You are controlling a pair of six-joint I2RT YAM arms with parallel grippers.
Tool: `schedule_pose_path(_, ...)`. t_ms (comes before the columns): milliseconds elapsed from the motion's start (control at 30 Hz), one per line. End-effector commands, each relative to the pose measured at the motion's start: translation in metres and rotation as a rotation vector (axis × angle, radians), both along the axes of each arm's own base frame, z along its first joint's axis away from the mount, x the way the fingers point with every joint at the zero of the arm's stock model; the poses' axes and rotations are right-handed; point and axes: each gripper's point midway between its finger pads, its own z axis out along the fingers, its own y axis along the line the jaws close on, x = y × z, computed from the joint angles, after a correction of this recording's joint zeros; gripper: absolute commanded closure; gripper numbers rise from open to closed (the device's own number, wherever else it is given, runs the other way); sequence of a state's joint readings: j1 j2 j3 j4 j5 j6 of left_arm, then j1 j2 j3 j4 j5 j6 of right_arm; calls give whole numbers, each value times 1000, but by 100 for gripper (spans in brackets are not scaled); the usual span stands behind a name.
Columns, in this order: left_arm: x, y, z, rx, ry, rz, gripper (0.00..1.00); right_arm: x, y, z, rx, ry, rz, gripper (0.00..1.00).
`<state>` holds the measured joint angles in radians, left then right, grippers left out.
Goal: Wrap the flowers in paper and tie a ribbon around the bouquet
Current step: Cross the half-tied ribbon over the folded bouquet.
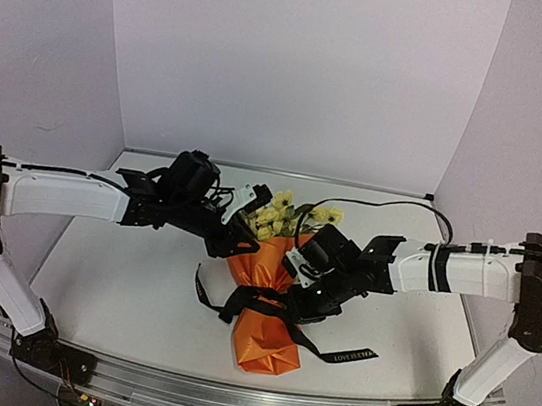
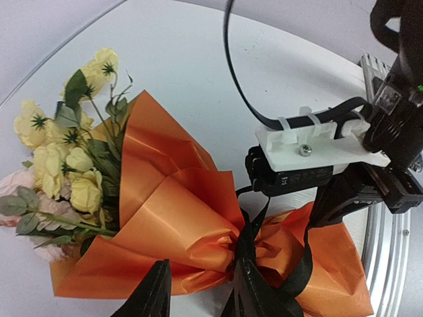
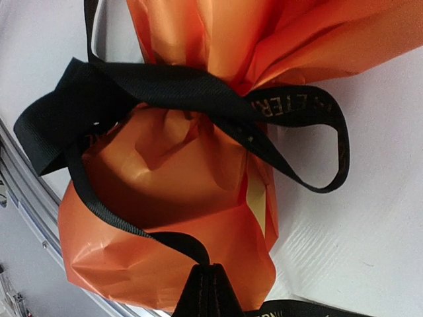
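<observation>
Bouquet (image 1: 267, 342): lies flat on the worktop (image 1: 118, 283), mid-front, between the 2 arms. Blooms point to the back, fat end to the front.
Flowers (image 2: 66, 158): yellow + pale pink, all tucked in. Tops poke out of the open end.
Paper (image 2: 172, 198): orange side out, rolled round the stems, pinched in at the middle. Wrap looks done.
Ribbon (image 3: 165, 86): black w/ small letters. Goes round the pinched part and crosses itself there. Big floppy loops hang off both sides, one tail lies on the worktop to the front-right.
Knot: can't tell if it's a real knot yet. Looks loose, not snug.
R pincer (image 3: 210, 294): squeezed tight on a ribbon strand, just by the fat end.
L pincer (image 2: 198, 297): fingers part way apart, right over the paper next to the pinched spot. Nothing seen held.
Done so far: wrap yes, ribbon round yes.
Left to do: prob. pull the ribbon tight + finish the tie.
How far: I'd guess most of the way.
</observation>
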<state>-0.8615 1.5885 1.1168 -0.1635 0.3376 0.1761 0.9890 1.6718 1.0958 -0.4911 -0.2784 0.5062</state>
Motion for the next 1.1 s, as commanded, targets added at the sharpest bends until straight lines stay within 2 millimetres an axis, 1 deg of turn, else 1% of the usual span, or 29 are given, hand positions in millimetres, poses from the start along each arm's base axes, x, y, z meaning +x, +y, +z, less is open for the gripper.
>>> schedule_pose_path(0, -14, -18, -13, 21, 34, -166, 65, 11, 2, 3, 34, -65, -60, 100)
schedule_pose_path(200, -21, -24, -30, 54, 97, -224, 65, 13, 1, -1, 50, -78, -92, 100)
schedule_pose_path(500, -23, -34, -53, 117, 126, -235, 63, 15, 4, 0, 63, -78, -96, 100)
schedule_pose_path(567, -23, -34, -58, 133, 136, -234, 64, 15, 4, 1, 64, -81, -97, 100)
schedule_pose_path(933, -29, -33, -76, 163, 177, -244, 69, 18, 2, 3, 67, -105, -107, 100)
schedule_pose_path(1067, -30, -33, -80, 169, 182, -247, 74, 19, 2, 6, 70, -112, -109, 100)
